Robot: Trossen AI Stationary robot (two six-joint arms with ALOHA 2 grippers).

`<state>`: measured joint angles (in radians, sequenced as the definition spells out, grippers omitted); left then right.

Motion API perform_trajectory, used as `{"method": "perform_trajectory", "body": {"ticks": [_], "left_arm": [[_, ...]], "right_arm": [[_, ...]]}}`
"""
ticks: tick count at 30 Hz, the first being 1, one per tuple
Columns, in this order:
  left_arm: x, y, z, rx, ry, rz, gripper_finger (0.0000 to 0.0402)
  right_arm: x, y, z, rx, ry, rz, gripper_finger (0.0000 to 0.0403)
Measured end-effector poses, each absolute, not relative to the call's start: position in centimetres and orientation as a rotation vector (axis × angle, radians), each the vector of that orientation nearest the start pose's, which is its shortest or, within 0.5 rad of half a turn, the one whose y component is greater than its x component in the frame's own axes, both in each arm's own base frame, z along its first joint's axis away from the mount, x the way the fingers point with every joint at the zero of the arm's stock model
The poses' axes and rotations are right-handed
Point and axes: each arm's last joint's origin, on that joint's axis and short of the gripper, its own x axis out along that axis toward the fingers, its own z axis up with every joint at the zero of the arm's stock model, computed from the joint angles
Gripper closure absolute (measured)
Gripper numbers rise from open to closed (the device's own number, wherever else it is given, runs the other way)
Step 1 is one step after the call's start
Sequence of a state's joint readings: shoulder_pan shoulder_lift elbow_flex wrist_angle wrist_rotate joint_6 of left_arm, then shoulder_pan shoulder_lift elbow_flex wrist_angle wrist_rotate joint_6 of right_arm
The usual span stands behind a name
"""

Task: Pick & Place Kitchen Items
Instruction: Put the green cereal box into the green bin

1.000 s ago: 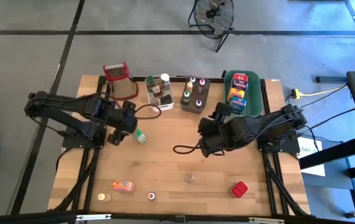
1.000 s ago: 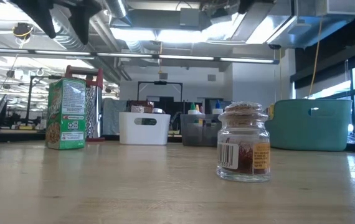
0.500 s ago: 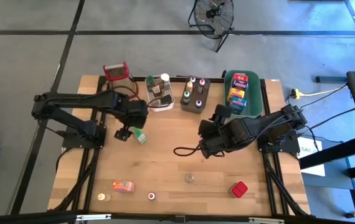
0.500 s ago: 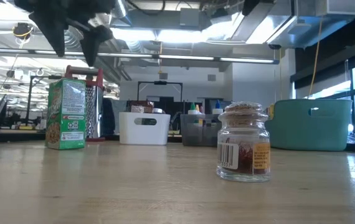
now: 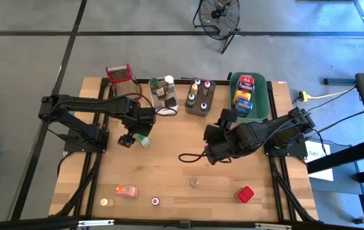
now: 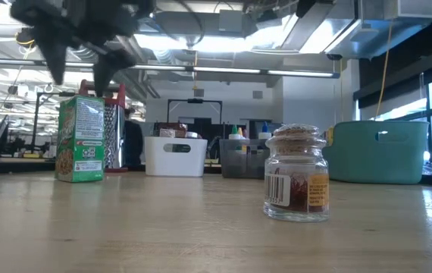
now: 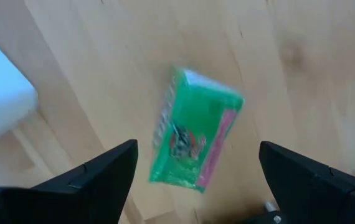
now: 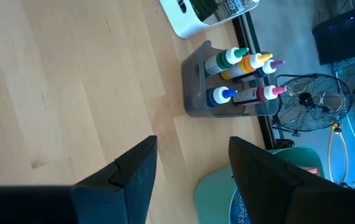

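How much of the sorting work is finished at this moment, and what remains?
Done: food boxes lie in the green tub, bottles stand in the grey tub.

In hand: the left gripper, open, hangs over the green box without holding it. The right gripper waits mid-table, empty.

Left: the orange box, glass jar, red box and two small items near the front edge.

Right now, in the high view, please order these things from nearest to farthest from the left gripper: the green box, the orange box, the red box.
From the left gripper:
1. Green box, right beside it, under the open fingers.
2. Orange box, near the table's front edge, left side.
3. Red box, front right.
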<state>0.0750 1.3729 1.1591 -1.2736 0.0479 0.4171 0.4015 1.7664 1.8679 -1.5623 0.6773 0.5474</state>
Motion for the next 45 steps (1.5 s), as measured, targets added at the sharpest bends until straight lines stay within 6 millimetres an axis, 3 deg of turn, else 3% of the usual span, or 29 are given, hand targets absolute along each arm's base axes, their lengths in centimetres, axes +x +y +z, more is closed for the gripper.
{"method": "perform_trajectory", "body": {"ticks": [6,11,20,26,45], "left_arm": [[21.1,1.6,24.8,0.248,1.489,-0.295,0.007],[21.2,2.0,24.1,0.285,1.401,-0.275,0.007],[20.8,3.0,22.2,0.143,1.405,-0.21,0.007],[20.1,3.0,20.6,0.191,1.44,-0.27,0.007],[20.9,3.1,20.4,0.233,1.346,-0.262,0.0088]], "right_arm": [[29.9,11.2,35.7,-0.275,1.117,-0.54,0.0202],[29.9,11.1,35.7,-0.275,1.116,-0.54,0.0202],[30.0,11.2,35.7,-0.272,1.112,-0.54,0.0202],[30.0,11.2,35.7,-0.274,1.111,-0.541,0.0202],[30.0,11.2,35.7,-0.274,1.111,-0.541,0.0202]]}}
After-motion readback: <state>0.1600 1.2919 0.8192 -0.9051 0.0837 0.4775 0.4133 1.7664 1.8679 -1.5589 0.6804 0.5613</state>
